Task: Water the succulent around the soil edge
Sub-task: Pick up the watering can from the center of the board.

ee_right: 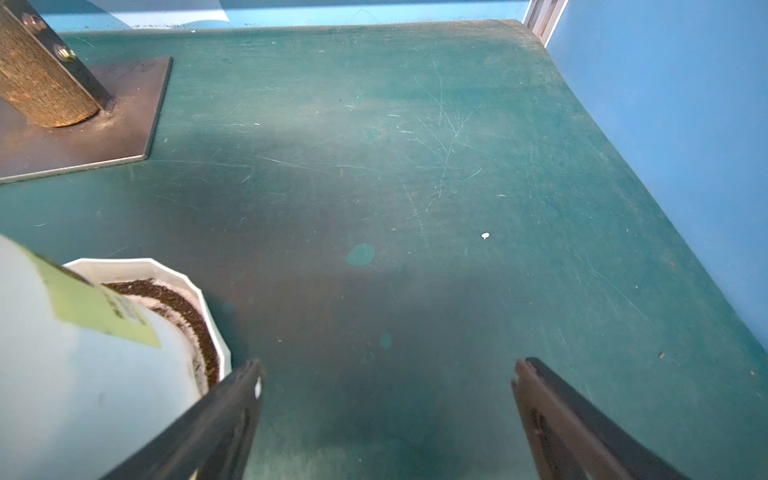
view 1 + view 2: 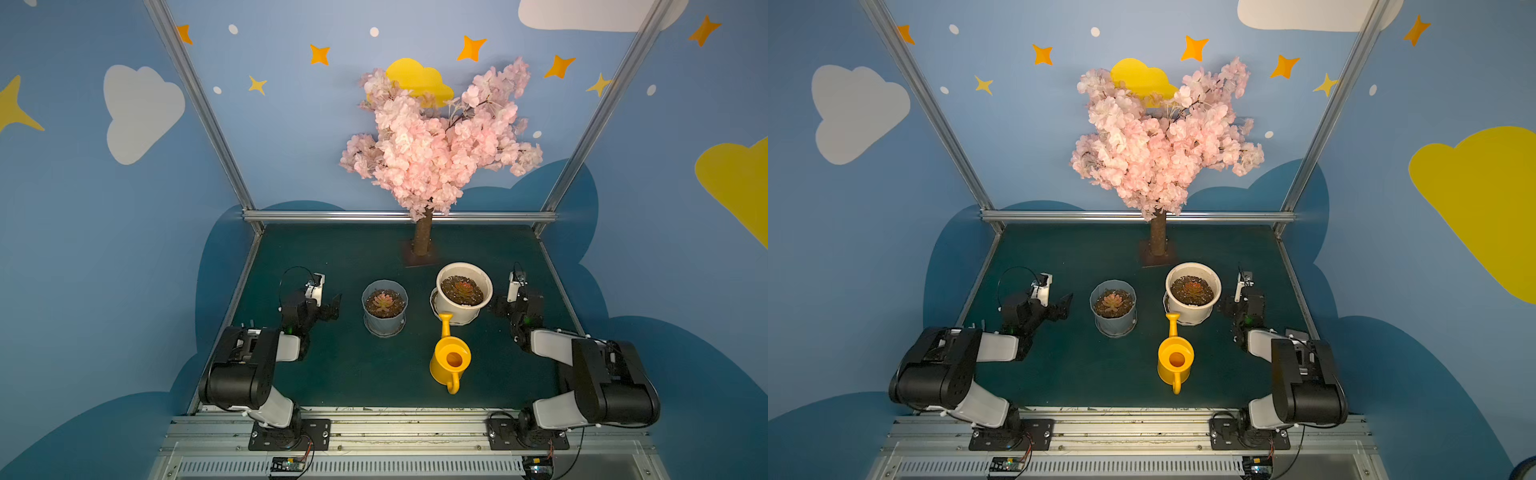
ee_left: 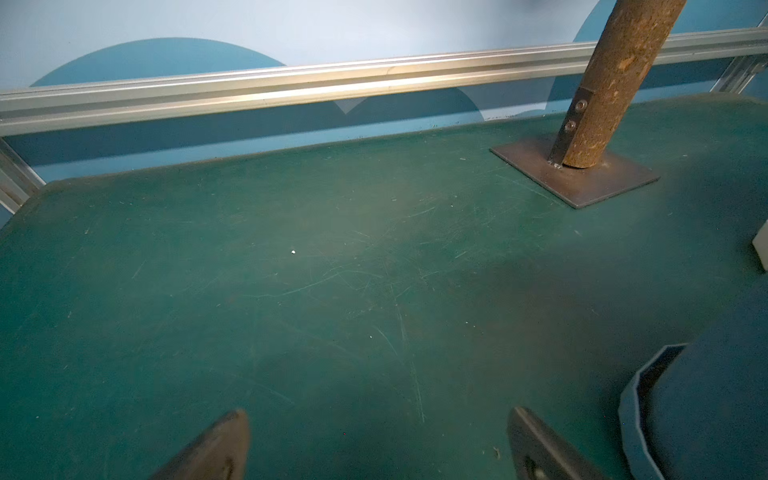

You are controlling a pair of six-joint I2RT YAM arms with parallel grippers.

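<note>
Two pink-green succulents stand mid-table: one (image 2: 381, 302) in a grey-blue pot (image 2: 384, 322), another (image 2: 462, 287) in a white pot (image 2: 463, 309). A yellow watering can (image 2: 451, 361) stands upright in front of the white pot, spout toward it, handle toward the front edge. My left gripper (image 2: 330, 307) rests low, left of the grey-blue pot, open and empty; the left wrist view shows its jaws (image 3: 380, 415) wide apart over bare mat. Just right of the white pot sits my right gripper (image 2: 496, 307), open and empty (image 1: 390, 365), one finger close to the white saucer (image 1: 208, 316).
An artificial pink blossom tree (image 2: 436, 141) rises from a trunk (image 2: 422, 237) on a metal plate at the back centre. Aluminium frame rails (image 2: 399, 216) border the green mat (image 2: 353, 374). Soil lies in the white saucer.
</note>
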